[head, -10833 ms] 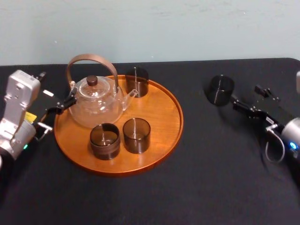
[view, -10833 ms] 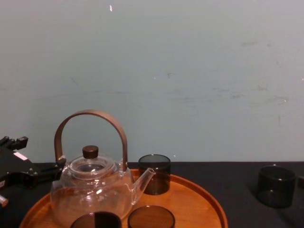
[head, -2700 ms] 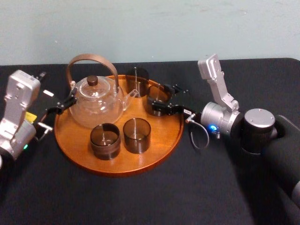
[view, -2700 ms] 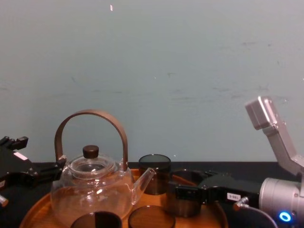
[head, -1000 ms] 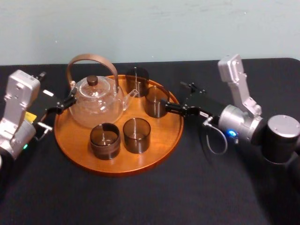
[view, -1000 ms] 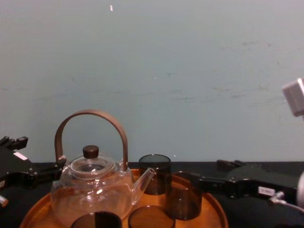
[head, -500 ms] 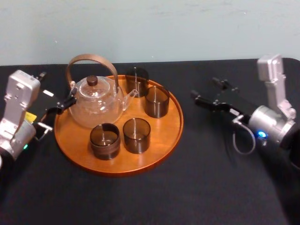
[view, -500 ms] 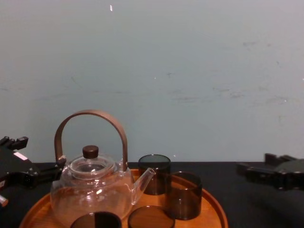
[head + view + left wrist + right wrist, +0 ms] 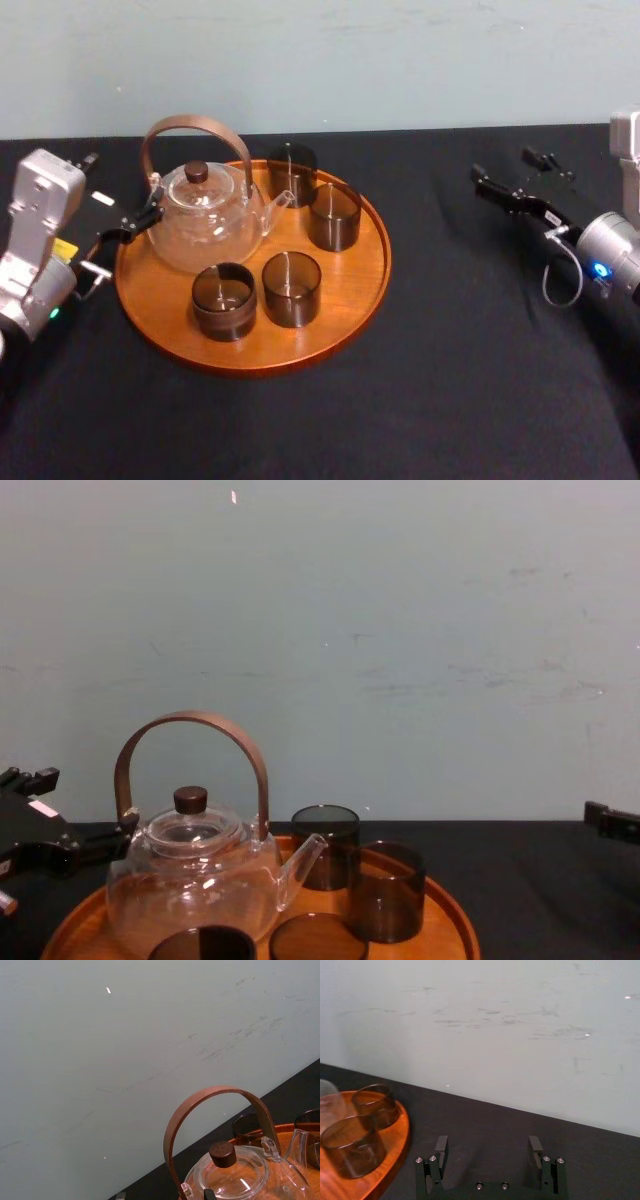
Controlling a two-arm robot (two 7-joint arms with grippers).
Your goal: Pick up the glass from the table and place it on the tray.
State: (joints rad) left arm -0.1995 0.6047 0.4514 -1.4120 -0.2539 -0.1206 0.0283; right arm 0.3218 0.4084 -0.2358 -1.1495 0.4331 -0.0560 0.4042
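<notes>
**Status: glass on tray, right gripper clear of it**

1. Task item. I see the glass (image 9: 334, 215) standing upright on the tray (image 9: 372, 272), in its right rear part and inside the raised rim. It stands just right of the spout of the glass teapot (image 9: 205, 218) and just in front of the rear glass (image 9: 292, 170). I cannot tell whether these two glasses touch. From the chest view, the glass (image 9: 385, 892) partly overlaps the rear glass (image 9: 325, 845).

2. Other load. Two front glasses (image 9: 256, 294) stand side by side near the tray's front. A strip of bare wood separates them from the placed glass.

3. Right gripper. The right gripper (image 9: 503, 167) is over the table (image 9: 450, 380) towards its right rear corner, well apart from the tray. Its fingers (image 9: 440, 1149) are released, spread wide, with nothing between them. In the right wrist view, the tray's rim (image 9: 404, 1132) and both rear glasses lie off to one side, with bare table ahead.

4. Left gripper. The left gripper (image 9: 143, 218) rests at the tray's left rim, just beside the base of the teapot handle. It is released.

5. Clearance. A wide band of bare black table lies between the tray's right rim and the right gripper. More lies in front of the tray. The table's rear edge runs along a pale wall (image 9: 400, 60).
</notes>
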